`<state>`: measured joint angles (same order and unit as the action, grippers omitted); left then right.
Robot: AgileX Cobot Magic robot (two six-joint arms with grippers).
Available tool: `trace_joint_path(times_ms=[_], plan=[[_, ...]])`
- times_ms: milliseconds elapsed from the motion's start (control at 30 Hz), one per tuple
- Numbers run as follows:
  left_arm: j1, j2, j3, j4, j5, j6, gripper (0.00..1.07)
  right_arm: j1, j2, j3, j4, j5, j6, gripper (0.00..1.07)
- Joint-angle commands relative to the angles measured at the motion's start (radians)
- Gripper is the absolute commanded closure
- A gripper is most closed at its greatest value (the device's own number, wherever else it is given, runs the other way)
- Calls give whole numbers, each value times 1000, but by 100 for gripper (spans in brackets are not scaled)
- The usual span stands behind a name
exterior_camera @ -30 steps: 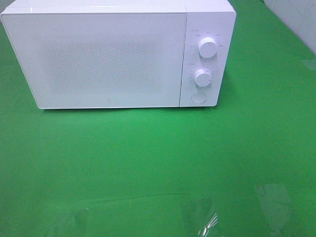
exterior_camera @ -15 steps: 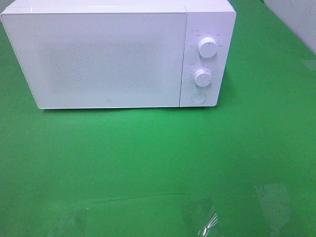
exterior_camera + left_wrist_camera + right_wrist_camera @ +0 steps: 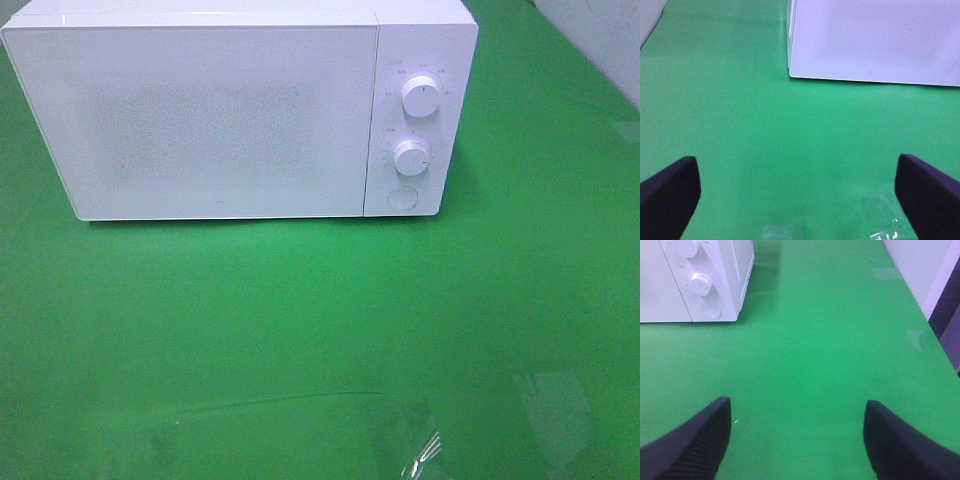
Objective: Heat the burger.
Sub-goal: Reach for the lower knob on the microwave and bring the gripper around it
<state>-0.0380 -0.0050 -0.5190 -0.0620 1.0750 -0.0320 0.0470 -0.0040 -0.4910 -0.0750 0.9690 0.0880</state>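
Green table [image 3: 300, 330], white microwave [image 3: 220, 120] closed at its far edge; I see no burger in any view. My left gripper [image 3: 797, 187] and right gripper [image 3: 797, 432] gape empty near the front edge, the right one closer to the timer dial [image 3: 700, 284].

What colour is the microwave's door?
White, with a fine dotted panel; the microwave door shows best in exterior high view.

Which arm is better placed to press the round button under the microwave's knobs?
Right, likely: the button lies ahead of the open right gripper in its wrist view; the left gripper faces the door's far edge.
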Motion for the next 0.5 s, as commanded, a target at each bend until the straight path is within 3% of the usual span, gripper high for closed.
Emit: trace_joint_path(times_ms=[33, 500], plan=[[3, -22, 3, -2, -8, -1, 8, -9, -25, 3, 1, -9, 2, 36], [3, -22, 3, -2, -8, -1, 8, -9, -25, 2, 0, -10, 2, 36]])
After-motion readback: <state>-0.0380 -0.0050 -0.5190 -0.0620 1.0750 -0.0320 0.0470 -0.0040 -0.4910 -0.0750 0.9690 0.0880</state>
